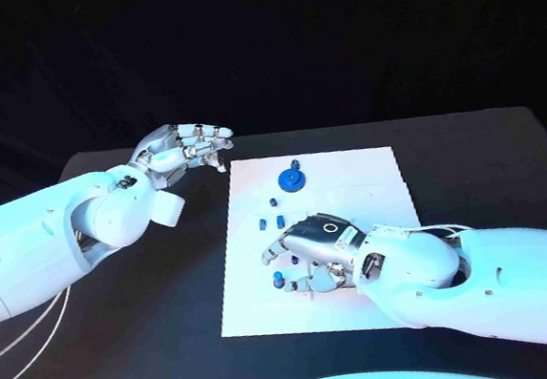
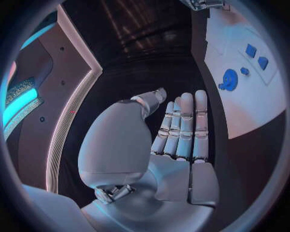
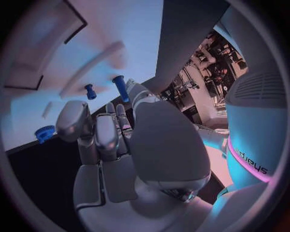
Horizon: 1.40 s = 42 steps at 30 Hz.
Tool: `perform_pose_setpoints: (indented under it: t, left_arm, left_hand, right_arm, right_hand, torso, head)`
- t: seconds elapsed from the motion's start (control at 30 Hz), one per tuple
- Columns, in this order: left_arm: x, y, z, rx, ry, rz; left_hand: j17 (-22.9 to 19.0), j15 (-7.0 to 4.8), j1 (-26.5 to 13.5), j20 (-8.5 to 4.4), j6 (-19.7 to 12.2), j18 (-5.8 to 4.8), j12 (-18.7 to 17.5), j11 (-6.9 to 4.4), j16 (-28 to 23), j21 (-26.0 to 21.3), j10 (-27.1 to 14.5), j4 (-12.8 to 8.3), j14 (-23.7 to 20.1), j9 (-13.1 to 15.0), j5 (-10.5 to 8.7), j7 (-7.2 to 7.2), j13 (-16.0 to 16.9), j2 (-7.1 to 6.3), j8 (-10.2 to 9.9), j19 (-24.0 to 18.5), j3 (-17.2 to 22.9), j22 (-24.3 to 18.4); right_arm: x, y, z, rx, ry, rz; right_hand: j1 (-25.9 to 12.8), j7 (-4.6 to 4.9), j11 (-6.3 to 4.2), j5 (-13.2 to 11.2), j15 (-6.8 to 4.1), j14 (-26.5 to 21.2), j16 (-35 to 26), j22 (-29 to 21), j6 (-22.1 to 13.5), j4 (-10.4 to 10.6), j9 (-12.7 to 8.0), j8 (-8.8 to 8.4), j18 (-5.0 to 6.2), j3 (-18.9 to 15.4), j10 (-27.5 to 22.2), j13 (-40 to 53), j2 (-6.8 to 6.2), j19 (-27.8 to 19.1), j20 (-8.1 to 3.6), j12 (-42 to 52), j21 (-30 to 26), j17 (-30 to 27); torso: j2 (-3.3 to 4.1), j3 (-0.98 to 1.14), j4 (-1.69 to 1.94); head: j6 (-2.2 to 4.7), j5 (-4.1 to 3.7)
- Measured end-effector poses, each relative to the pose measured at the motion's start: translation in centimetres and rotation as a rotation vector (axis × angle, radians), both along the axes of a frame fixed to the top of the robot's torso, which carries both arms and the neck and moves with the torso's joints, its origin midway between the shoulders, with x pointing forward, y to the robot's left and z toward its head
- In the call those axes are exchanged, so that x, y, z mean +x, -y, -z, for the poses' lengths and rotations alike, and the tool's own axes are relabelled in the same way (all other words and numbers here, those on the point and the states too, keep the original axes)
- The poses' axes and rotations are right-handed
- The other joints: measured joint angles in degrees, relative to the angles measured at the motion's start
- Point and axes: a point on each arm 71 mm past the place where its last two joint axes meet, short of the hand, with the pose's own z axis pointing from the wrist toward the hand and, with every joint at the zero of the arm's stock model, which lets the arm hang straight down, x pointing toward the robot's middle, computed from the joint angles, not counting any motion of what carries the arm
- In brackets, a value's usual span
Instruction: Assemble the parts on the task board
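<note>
The white board lies in the middle of the black table. The left hand hovers above the table just off the board's far left corner; the left wrist view shows its fingers stretched out side by side, with nothing in them. The right hand is well above the near left part of the board, fingers curled downward. In the right wrist view a blue peg stands up at its fingertips, but whether they actually grasp it I cannot tell. A blue round gear sits on the far part of the board. Several small blue pieces lie between it and the right hand, and another small piece lies by the fingers near the board's left edge.
</note>
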Motion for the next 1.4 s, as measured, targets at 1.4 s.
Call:
perform_pose_setpoints:
  t: [1.4]
  left_arm:
    - [-1.0,0.1,0.5,-0.012,-0.012,0.012]
  left_hand:
    - [0.01,0.00,0.00,0.01,0.00,-0.01,-0.01,0.21,0.00,-0.40,-0.21,0.55,0.00,-0.09,0.00,0.00,-0.05,0.00,0.21,0.01,-0.55,-0.27]
  right_arm:
    - [0.2,20.3,-1.7,0.006,-0.406,0.738]
  right_hand:
    - [-16.16,-0.77,-6.46,-0.19,-4.73,1.86,12.99,0.20,6.58,2.13,4.62,14.34,-4.06,-14.59,35.61,70.97,4.79,1.85,-3.94,77.42,31.11,21.45]
  torso:
    - [-1.00,-0.36,-0.80]
  head:
    - [0.46,-7.30]
